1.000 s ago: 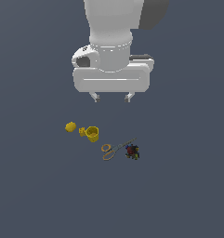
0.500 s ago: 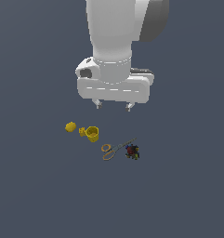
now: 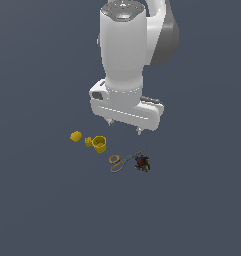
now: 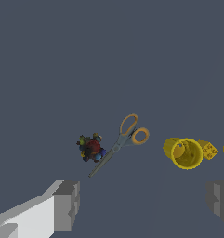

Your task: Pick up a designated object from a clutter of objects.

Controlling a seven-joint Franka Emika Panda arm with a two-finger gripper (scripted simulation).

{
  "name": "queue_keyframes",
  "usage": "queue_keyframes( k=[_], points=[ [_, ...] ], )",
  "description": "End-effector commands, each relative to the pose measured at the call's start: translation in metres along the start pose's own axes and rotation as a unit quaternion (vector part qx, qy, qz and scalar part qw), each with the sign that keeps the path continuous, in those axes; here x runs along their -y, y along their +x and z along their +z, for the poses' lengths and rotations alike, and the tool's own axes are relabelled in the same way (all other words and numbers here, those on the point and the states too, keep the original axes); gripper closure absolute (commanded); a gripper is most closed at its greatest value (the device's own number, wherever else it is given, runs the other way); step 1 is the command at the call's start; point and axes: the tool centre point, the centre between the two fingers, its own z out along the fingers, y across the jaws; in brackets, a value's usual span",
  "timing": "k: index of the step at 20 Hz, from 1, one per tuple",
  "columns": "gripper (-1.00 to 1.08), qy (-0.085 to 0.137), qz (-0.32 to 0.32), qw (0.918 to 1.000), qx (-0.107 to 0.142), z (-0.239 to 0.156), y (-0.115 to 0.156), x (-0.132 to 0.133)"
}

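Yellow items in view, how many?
3. The cup lies beside the scissors' handles. A small cube touches the cup on the far side from the scissors. The lump sits just past it, apart. None seem hidden.

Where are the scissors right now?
In the exterior view, the scissors lie on the floor between the yellow cup and the dark knobbly toy, blades beside the toy.
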Motion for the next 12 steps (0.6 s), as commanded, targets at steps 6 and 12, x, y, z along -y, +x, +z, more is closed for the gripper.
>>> queue_keyframes(
  k=[6,12],
  points=[
    [-0.92,-0.003,0.093,0.9957,0.004,0.037,0.002,0.006],
    [-0.92,-0.006,0.166,0.986,0.006,0.067,0.001,0.01]
  ],
)
